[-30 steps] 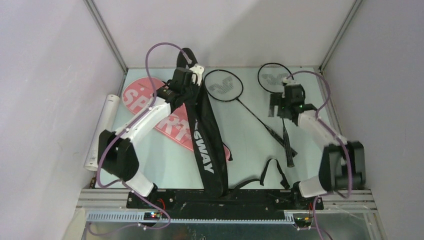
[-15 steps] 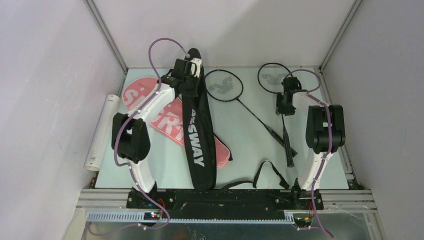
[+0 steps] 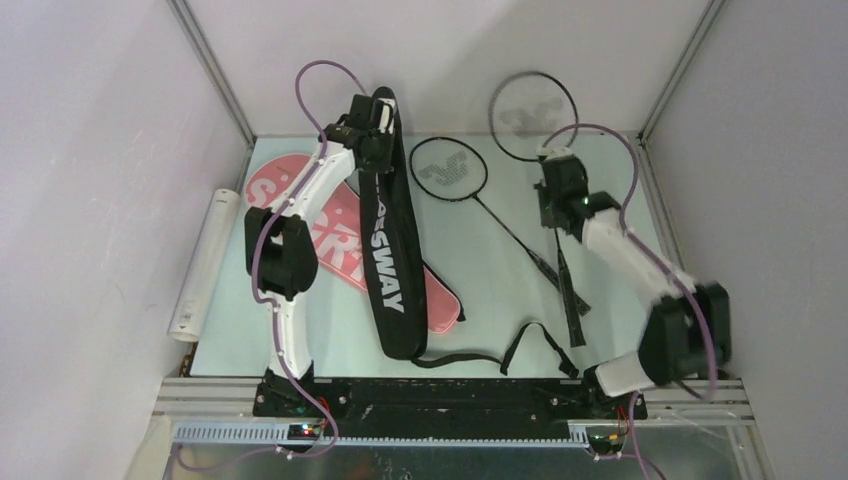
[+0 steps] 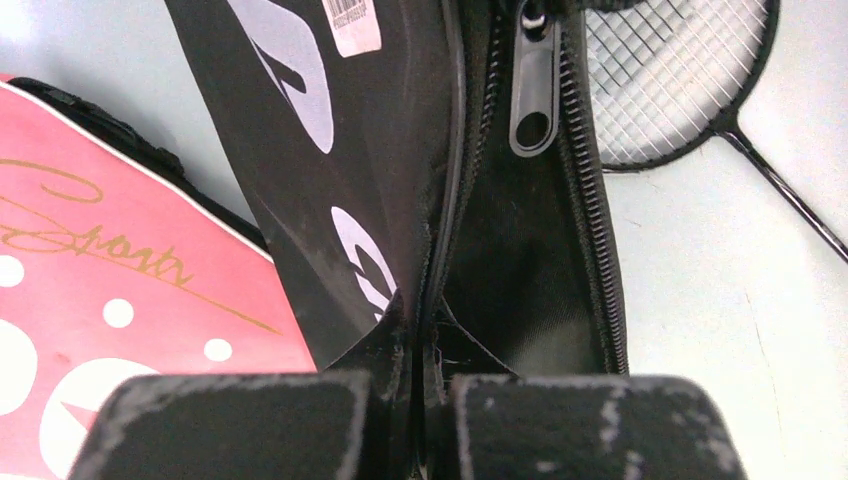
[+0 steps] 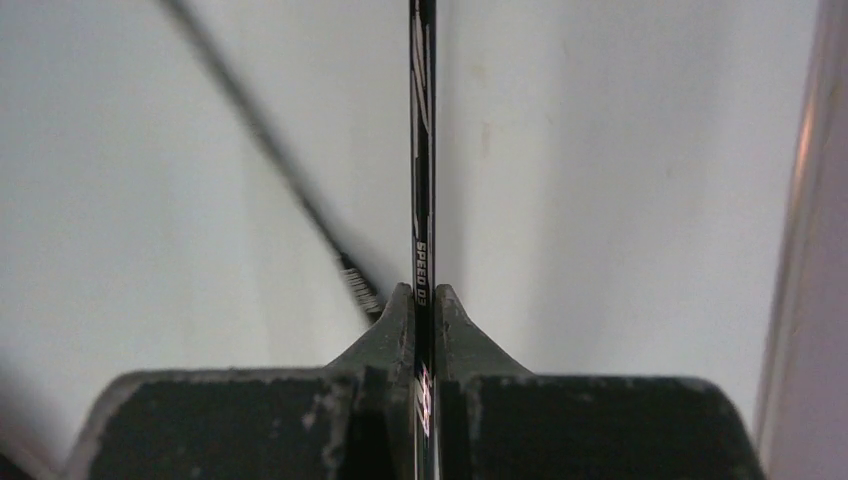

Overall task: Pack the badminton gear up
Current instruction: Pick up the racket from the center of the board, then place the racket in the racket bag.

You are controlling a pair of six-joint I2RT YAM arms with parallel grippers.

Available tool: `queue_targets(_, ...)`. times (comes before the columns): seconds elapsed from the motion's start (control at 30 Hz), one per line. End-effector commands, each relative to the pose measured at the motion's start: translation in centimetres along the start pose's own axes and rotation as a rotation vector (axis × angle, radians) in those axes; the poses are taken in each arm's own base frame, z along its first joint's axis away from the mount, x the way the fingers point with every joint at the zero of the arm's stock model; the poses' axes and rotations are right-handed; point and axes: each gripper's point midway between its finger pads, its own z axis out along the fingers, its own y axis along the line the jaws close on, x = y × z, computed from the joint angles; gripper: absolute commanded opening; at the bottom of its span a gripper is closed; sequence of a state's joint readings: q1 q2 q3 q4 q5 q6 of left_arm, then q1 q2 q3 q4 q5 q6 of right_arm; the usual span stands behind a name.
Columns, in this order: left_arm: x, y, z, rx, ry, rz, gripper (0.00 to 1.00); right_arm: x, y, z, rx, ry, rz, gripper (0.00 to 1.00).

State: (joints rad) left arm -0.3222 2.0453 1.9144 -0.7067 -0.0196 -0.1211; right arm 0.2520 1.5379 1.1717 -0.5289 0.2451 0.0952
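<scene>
My left gripper (image 3: pixel 377 128) (image 4: pixel 418 330) is shut on the edge of the black "CROSSWAY" bag (image 3: pixel 392 262) (image 4: pixel 330 150) beside its open zipper (image 4: pixel 535 90), holding the bag's far end up. Partly under that bag lies the pink "SPORT" bag (image 3: pixel 325 232) (image 4: pixel 100 300). The thin shaft (image 5: pixel 422 150) of a black racket (image 3: pixel 533 103) is pinched in my shut right gripper (image 3: pixel 556 222) (image 5: pixel 423 300), and the racket's head is raised toward the back wall. Flat on the table between the two arms is a second black racket (image 3: pixel 448 170) (image 4: pixel 670 80). No shuttlecocks or pink rackets show.
A long white tube (image 3: pixel 203 265) lies along the table's left edge. The black bag's strap (image 3: pixel 530 345) loops over the table near the front. The lying racket's shaft (image 5: pixel 270 140) crosses just left of the held one. Walls close in on three sides.
My right gripper went from open to shut on the racket shaft and raised the racket, its head now higher and farther back. The left arm carried the bag's end farther back.
</scene>
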Motion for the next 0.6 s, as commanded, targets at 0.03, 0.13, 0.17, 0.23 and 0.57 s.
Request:
queue_targets(0.03,-0.8,2.6,-0.6,-0.082,0.028,-0.069,0.0,0.1,3.8,-8.2,0.03,-0.219,-0.154,0.0)
queue_targets(0.13,-0.7,2.8,-0.9,-0.079,0.034,-0.071,0.0,1.7,6.3,-10.3,-0.015,-0.269,-0.219,0.0)
queue_targets(0.17,-0.8,2.6,-1.2,-0.07,0.029,-0.071,0.0,2.6,7.8,-10.6,-0.05,-0.273,-0.26,0.0)
queue_targets(0.23,-0.9,2.3,-1.7,-0.053,0.021,-0.072,0.0,3.3,9.9,-11.2,-0.095,-0.292,-0.31,0.0)
queue_targets(0.57,-0.6,2.0,-1.7,-0.047,0.033,-0.112,0.0,8.4,15.4,-10.8,-0.087,-0.239,-0.529,0.0)
